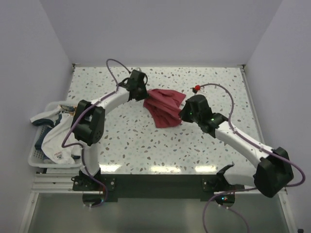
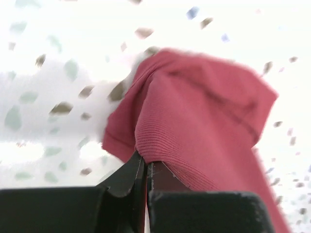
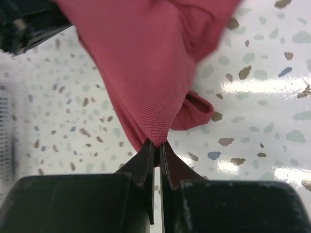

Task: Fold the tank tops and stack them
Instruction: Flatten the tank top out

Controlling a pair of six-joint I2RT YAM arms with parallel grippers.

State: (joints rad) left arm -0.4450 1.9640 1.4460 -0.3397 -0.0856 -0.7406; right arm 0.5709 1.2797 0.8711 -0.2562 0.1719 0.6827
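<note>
Glossy speckled table (image 1: 146,145). At its left edge, a white slatted basket (image 1: 35,160) holds the crumpled white tank top (image 1: 56,138). Mid-table, the ribbed dark red tank top (image 1: 165,109) bunches in folds, with the left gripper (image 2: 146,165) and the right gripper (image 3: 158,145) both pinched tight on its fabric.

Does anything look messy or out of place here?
Nothing damaged. The red top is bunched up, pinched between the left gripper and right gripper, not flat. The white top lies crumpled in the basket, spilling over its rim.

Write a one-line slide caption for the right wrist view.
The right pincer, shut on a bunched edge of the dark red tank top, above the speckled table.
</note>
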